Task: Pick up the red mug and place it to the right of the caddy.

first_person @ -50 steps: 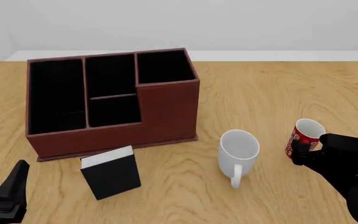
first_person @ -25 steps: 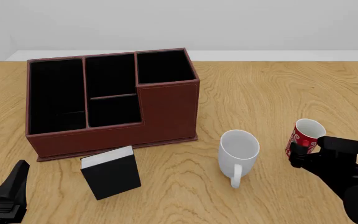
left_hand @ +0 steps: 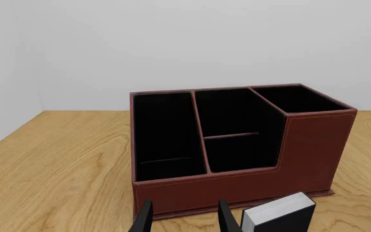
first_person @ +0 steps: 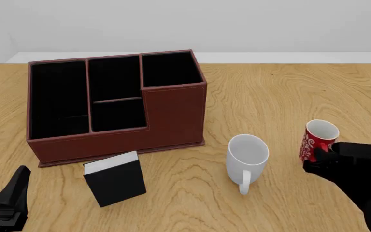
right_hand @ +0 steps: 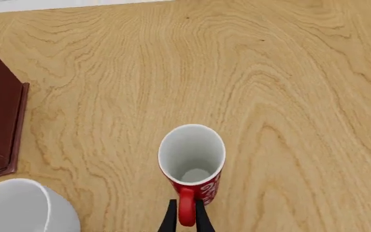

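Observation:
The red mug (first_person: pixel 318 139) with white lettering is held just off the table at the right, well apart from the dark reddish-brown caddy (first_person: pixel 172 113). My right gripper (first_person: pixel 320 156) is at the mug's near side, shut on its red handle. In the right wrist view the two fingers of the right gripper (right_hand: pixel 185 218) pinch the handle below the red mug (right_hand: pixel 192 152). My left gripper (first_person: pixel 11 192) hangs low at the near left corner. In the left wrist view the left gripper (left_hand: pixel 183 220) is open and empty, facing the caddy (left_hand: pixel 314 150).
A larger white mug (first_person: pixel 247 155) stands between the caddy and the red mug, its handle toward me; the white mug (right_hand: pixel 18 208) also shows in the right wrist view. A small black box with a white top (first_person: pixel 114 180) stands in front of the caddy.
The right gripper has closed in on the red mug's handle. The mug has shifted slightly up and to the right. The left arm has not moved.

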Robot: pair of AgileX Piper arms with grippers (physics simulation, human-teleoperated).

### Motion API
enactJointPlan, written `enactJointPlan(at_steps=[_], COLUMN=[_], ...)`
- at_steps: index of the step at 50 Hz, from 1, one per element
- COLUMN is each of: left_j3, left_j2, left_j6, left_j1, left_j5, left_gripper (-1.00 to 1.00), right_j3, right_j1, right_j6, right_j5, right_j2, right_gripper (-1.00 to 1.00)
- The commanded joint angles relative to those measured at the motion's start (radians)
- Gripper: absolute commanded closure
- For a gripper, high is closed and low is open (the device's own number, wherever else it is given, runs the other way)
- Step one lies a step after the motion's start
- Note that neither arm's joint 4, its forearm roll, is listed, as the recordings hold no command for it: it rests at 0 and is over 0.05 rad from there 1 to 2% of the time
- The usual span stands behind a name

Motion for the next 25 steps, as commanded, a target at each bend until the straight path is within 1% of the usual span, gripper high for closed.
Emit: enactJointPlan(at_steps=[1, 6, 10, 14, 16, 17, 18, 20, 23, 25], left_j3=[0.0, 0.0, 0.0, 0.0, 0.0, 0.0, 0.0, 0.0, 0.0, 0.0], left_j2=[0.0, 0.0, 0.0, 0.0, 0.0, 0.0, 0.0, 0.0, 0.0, 0.0], left_j6=[0.0, 0.0, 0.0, 0.0, 0.0, 0.0, 0.0, 0.0, 0.0, 0.0], left_j1=[0.0, 0.0, 0.0, 0.0, 0.0, 0.0, 0.0, 0.0, 0.0, 0.0], left_j5=[0.0, 0.0, 0.0, 0.0, 0.0, 0.0, 0.0, 0.0, 0.0, 0.0], left_gripper=[-1.0, -1.0, -1.0, -1.0, -1.0, -1.0, -1.0, -1.0, -1.0, -1.0], right_j3=[-0.019, -0.046, -0.07, -0.106, -0.133, -0.15, -0.18, -0.221, -0.283, -0.341], right_j1=[0.009, 0.013, 0.014, 0.035, 0.044, 0.051, 0.065, 0.077, 0.108, 0.118], right_j6=[-0.041, -0.083, -0.091, -0.104, -0.12, -0.115, -0.098, -0.115, -0.105, -0.108], right_j5=[0.108, 0.174, 0.207, 0.247, 0.262, 0.27, 0.285, 0.291, 0.304, 0.301], right_j2=[-0.164, -0.242, -0.267, -0.298, -0.31, -0.305, -0.289, -0.28, -0.24, -0.184], right_gripper=[1.0, 1.0, 1.0, 1.0, 1.0, 1.0, 1.0, 1.0, 1.0, 1.0])
